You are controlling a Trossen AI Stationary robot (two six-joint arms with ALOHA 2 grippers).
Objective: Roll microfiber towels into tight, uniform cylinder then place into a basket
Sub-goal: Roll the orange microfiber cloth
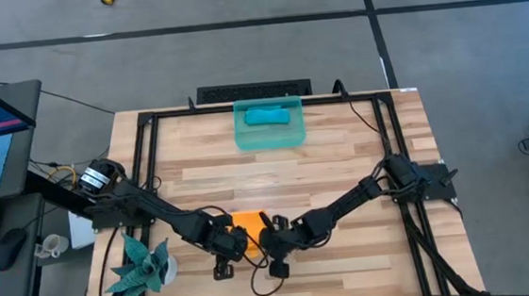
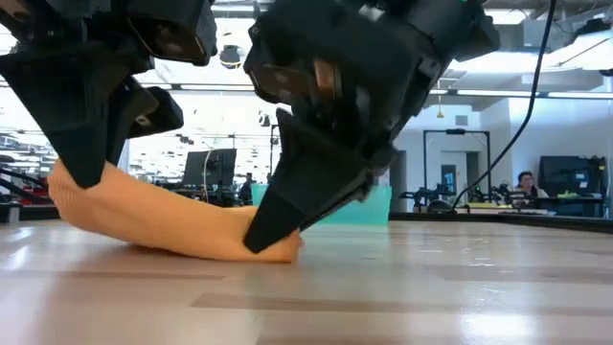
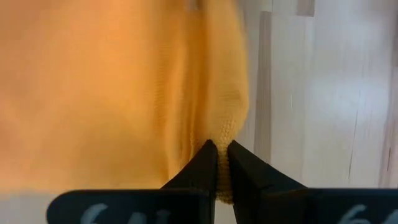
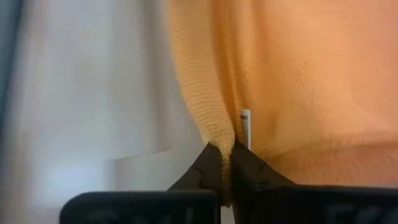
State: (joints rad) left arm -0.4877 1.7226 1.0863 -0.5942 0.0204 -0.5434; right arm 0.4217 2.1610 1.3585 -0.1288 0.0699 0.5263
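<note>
- The left gripper (image 3: 217,163) has its two dark fingers squeezed together on one edge of the bright orange soft cloth towel (image 3: 112,87). A small bit of orange cloth is pinched between the tips.
- The right gripper (image 4: 222,163) is also closed tight. It pinches another edge of the same orange towel (image 4: 292,68), and the cloth bunches into folds right at the tips.
- From above, the two grippers (image 1: 224,255) (image 1: 275,251) sit near each other at the front of the table, one on each side of the orange towel (image 1: 247,229).
- From table height, the orange towel (image 2: 172,225) looks like a soft, thick roll. It sags in the middle and rests on the wood. One dark finger (image 2: 278,216) presses down on its low end, and the other end is lifted up by the other gripper at the side of the picture.
- The table (image 1: 342,170) is made of light wooden planks, with a black metal frame around it.
- At the far side of the table stands the small see-through teal-green plastic basket (image 1: 245,140) with low walls.
- A teal-blue soft cloth towel (image 1: 268,116) lies inside the basket, bunched into a short roll.
- The basket is well apart from the orange towel and both grippers.
- A teal spiky plant figure (image 1: 141,267) sits at the front corner of the table by the left arm.
- A person (image 2: 526,183) sits at a desk far back in the room.
</note>
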